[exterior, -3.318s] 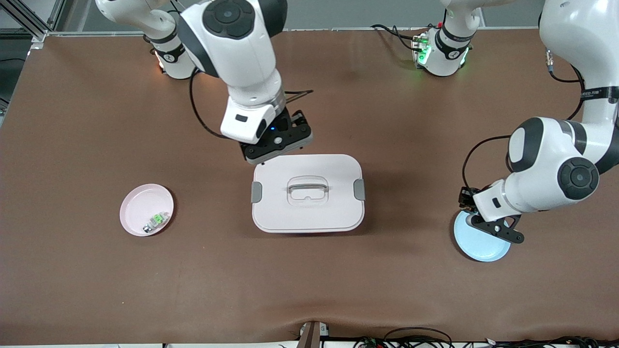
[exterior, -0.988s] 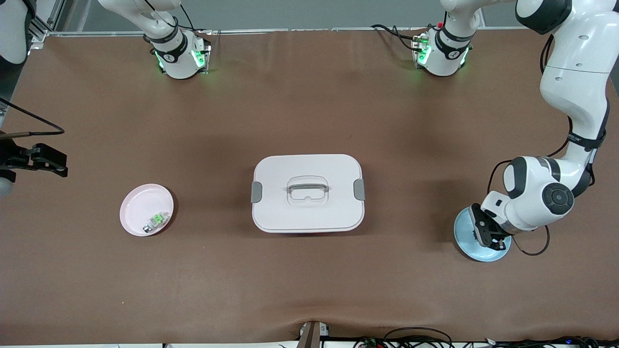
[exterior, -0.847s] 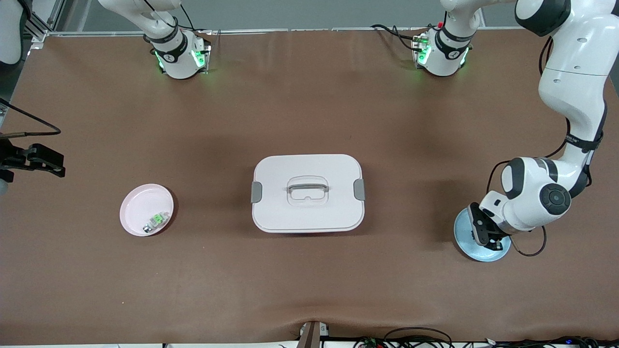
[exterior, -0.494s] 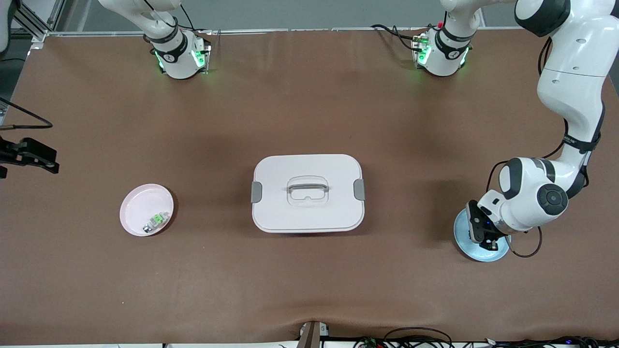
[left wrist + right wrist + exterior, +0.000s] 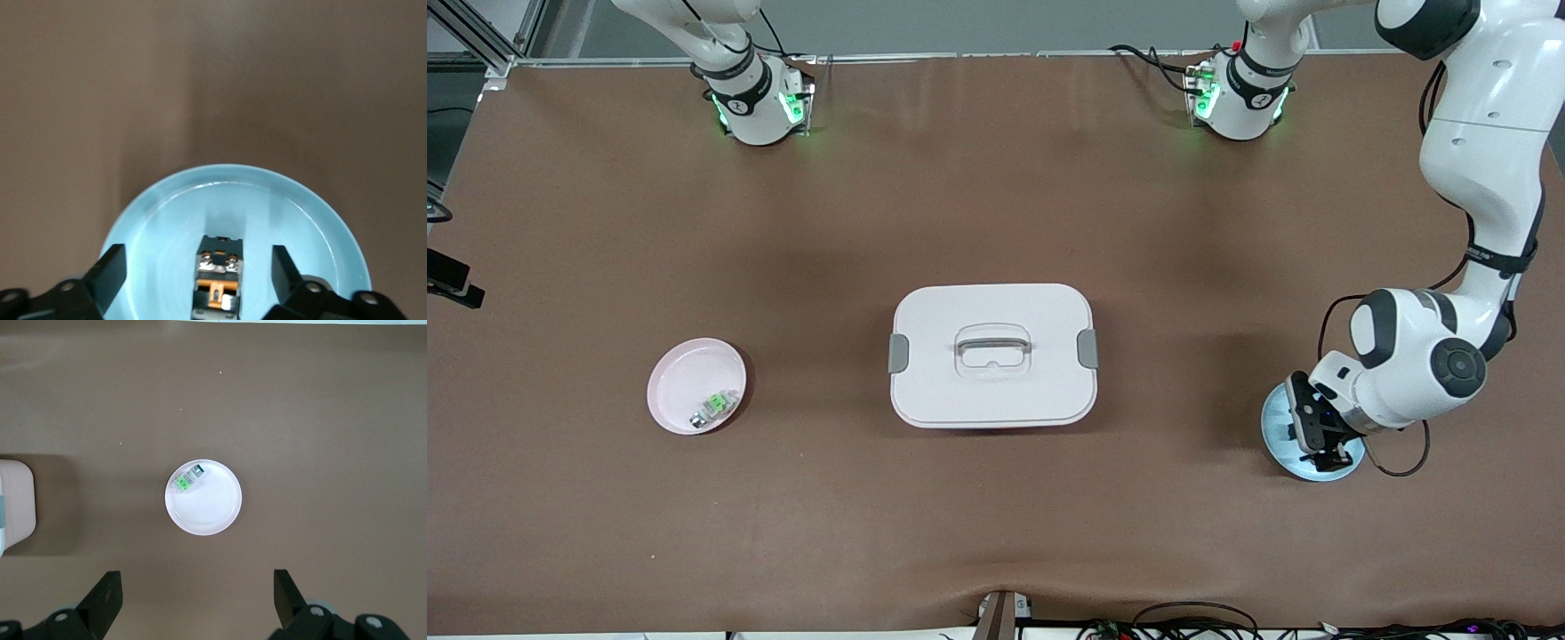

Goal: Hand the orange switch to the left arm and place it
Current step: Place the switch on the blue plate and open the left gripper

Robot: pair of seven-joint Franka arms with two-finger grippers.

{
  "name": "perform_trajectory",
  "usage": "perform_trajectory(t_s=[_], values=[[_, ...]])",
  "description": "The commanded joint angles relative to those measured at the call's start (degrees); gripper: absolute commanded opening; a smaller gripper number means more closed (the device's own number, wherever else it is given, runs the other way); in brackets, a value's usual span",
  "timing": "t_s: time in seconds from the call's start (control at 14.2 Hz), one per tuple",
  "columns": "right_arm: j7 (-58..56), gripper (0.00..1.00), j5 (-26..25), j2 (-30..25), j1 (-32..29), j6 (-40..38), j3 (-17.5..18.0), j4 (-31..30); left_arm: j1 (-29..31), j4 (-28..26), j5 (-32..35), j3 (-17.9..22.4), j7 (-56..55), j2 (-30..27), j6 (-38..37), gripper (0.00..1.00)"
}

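The left gripper [image 5: 217,283] hangs low over the blue plate [image 5: 160,220], fingers [image 5: 107,270] spread wide, the orange switch [image 5: 217,280] lying free on the plate between them. The right gripper [image 5: 197,597], spread and empty, waits high over the pink plate [image 5: 213,507]. The switch looks light, rigid and fiddly; pinch its long black sides
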Motion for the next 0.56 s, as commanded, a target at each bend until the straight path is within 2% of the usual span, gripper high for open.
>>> perform_trajectory(t_s=[0.0, 0.14, 0.28, 0.49], values=[[0.28, 1.0, 0.37, -0.83, -0.36, -0.48, 0.66, -0.99, 0.92, -0.24, -4.23, -1.33, -4.05, -5.17, -4.48, 1.0], [0.28, 1.0, 0.37, -2.32, -0.36, 0.04, 0.66, -3.35, 1.01, 0.2, -8.45, -1.16, -7.73, -7.54, -7.72, 1.0], [0.28, 1.0, 0.28, -5.21, -0.27, 1.62, 0.66, -7.74, 1.79, 0.2, -8.91, -0.9, -16.32, -10.96, -12.81, 1.0], [0.28, 1.0, 0.28, -11.27, -0.36, 6.71, 0.66, -17.83, 1.98, 0.2, -8.91, -0.9, -27.5, -15.54, -18.01, 1.0]])
